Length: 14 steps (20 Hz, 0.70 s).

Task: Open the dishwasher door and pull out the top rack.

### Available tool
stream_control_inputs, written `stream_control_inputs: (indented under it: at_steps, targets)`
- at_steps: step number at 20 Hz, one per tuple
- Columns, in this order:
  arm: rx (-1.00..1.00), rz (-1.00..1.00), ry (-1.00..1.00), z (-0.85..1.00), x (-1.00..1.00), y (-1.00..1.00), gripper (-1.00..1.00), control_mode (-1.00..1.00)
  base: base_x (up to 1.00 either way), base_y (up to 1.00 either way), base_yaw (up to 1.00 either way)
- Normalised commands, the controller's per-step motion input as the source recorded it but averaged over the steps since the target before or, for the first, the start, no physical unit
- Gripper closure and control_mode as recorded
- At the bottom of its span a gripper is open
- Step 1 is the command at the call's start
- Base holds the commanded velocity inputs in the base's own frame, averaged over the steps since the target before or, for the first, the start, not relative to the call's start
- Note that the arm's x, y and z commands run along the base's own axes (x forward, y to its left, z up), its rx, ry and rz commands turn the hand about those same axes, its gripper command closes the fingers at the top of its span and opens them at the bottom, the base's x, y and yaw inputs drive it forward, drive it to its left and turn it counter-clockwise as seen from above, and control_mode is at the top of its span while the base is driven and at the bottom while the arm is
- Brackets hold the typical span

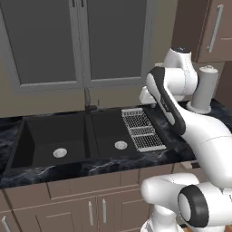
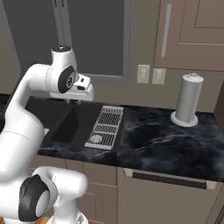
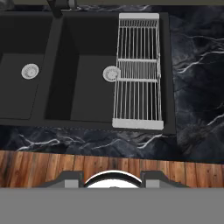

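Hand view, drying mat (image 3: 138, 72) over sink (image 3: 26, 100)

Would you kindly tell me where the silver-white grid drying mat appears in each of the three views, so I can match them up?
Left base view: drying mat right of centre, over the right side of the sink.
Right base view: drying mat left of centre, beside the marble counter.
Hand view: drying mat upper right of centre.
Shared landmark: the right basin's round drain.
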Motion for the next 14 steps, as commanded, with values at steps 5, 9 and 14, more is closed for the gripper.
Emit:
stream_control_inputs:
  at_steps: [5, 9, 14]
  targets:
    - [0.0, 0.0, 0.0, 0.0, 0.0, 0.0, -1.0, 1.0, 0.0, 0.0, -0.12]
    - [0.0, 0.0, 0.0, 0.0, 0.0, 0.0, -1.0, 1.0, 0.0, -0.02, -0.46]
    - [0.0, 0.0, 0.0, 0.0, 0.0, 0.0, -1.0, 1.0, -0.06, -0.08, -0.54]
